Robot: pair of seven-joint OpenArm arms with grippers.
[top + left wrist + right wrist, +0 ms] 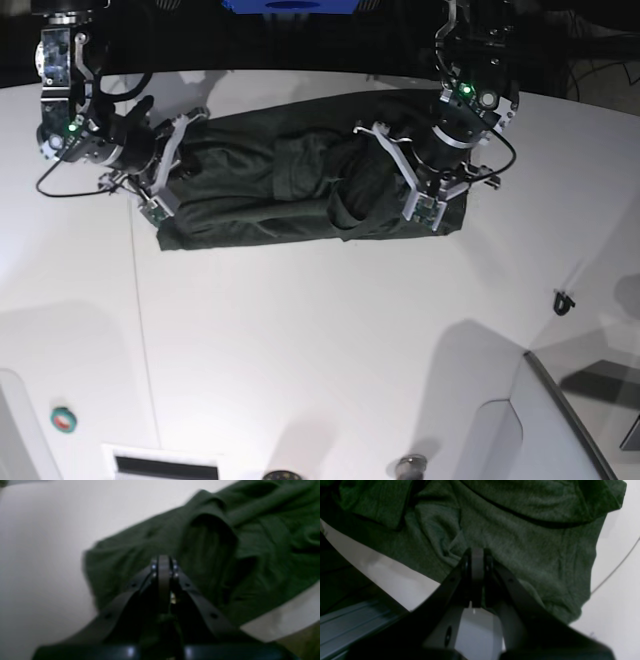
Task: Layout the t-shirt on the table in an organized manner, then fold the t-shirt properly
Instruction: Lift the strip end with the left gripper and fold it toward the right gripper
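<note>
1. A dark green t-shirt (pixel 300 185) is lying in a wrinkled horizontal band across the far half of the white table (pixel 320 340).
2. The left gripper (pixel 163 563) is sitting at the band's 3 o'clock end, its jaws pressed together. Cloth is lying under and beyond the tips, but blur is hiding whether any is pinched.
3. The right gripper (pixel 477 555) is sitting at the 9 o'clock end, jaws closed, with puckered fabric gathering at its tips.
</note>
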